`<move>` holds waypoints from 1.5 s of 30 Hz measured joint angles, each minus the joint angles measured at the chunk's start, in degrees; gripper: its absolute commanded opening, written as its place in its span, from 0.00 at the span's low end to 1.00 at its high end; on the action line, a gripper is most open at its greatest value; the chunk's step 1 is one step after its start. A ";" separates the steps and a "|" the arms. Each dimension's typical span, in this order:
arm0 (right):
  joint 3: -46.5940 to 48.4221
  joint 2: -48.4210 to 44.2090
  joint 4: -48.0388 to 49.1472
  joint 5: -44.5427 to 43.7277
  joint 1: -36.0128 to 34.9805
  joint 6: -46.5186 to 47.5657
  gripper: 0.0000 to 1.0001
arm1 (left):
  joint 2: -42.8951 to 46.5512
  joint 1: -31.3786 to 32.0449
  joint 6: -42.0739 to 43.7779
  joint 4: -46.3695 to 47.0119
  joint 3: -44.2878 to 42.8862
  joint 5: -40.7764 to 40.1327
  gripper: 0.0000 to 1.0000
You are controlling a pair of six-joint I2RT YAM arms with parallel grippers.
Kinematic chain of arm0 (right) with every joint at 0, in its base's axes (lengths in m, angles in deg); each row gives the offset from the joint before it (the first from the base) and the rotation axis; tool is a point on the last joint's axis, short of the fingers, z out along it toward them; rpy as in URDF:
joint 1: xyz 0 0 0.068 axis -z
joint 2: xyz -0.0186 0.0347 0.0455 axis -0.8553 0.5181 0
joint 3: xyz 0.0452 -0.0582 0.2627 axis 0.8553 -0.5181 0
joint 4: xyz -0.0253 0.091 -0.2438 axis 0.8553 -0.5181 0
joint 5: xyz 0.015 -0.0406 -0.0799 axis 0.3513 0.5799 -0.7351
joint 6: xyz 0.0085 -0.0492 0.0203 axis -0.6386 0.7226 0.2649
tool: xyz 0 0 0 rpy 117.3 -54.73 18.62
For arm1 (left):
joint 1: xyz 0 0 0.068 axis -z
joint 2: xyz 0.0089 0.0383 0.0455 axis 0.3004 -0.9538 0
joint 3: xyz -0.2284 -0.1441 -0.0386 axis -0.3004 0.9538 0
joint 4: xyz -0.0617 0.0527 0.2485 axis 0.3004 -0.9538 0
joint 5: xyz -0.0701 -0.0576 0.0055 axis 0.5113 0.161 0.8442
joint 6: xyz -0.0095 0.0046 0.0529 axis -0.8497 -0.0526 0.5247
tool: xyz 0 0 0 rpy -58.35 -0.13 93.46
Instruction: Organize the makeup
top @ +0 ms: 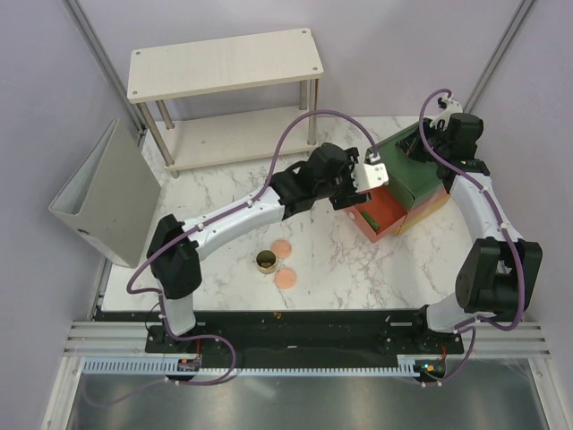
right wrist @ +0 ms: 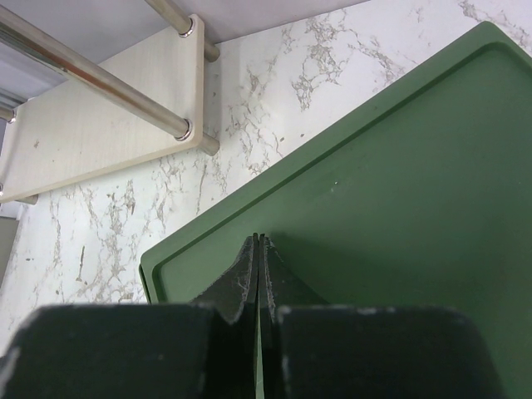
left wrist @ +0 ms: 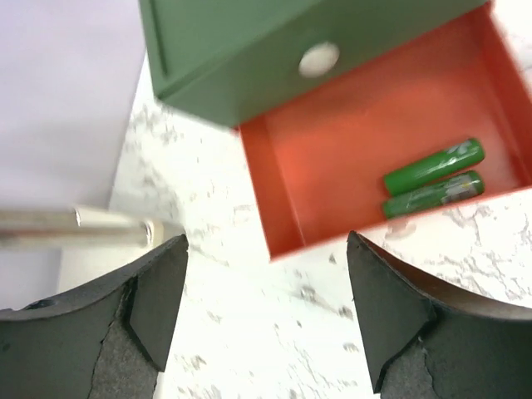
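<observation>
While the left end effector [left wrist: 266, 249] hangs released, its dark fingers [left wrist: 154, 307] spread wide with nothing between them, two short dark green tubes [left wrist: 432, 166] lie just ahead of it and to its right. They rest side by side, touching each other, inside the pulled-out red drawer [left wrist: 332, 141] of the drawer box [top: 401, 154]. The nearer tube lies along the drawer wall closest to the end effector. Farther ahead, above the red drawer, a green drawer [left wrist: 233, 50] with a pale round knob [left wrist: 318, 60] sits pushed in. Directly beneath the open fingers is bare marbled surface [left wrist: 249, 341], and off to their left a metal leg [left wrist: 75, 226] of the shelf [top: 224, 63] shows, blurred.

Seen from above, well behind this end effector and back toward its arm's base, a dark gold-rimmed round jar [top: 266, 262] stands on the surface between two peach-pink discs, one disc [top: 282, 246] just beyond it and the other disc [top: 286, 279] just nearer.

The right end effector [right wrist: 259, 266] is clenched, its fingers pressed together on nothing, the tips pointing down at the green top of the drawer box. Whether they touch it cannot be told. Beyond and to its left the shelf's lower board stands on the surface.
</observation>
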 measured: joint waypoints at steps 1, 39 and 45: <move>0.00 0.02 0.04 0.02 0.00 0.00 0.00 | 0.92 -0.42 -1.27 0.31 1.33 -0.42 0.84; -0.20 0.07 0.44 0.33 0.02 -0.02 0.00 | -13.51 -1.53 -32.33 5.38 -2.58 13.14 0.99; -0.20 0.07 0.46 0.37 0.02 -0.02 0.00 | -18.56 -1.53 -34.77 10.34 -8.26 13.51 0.99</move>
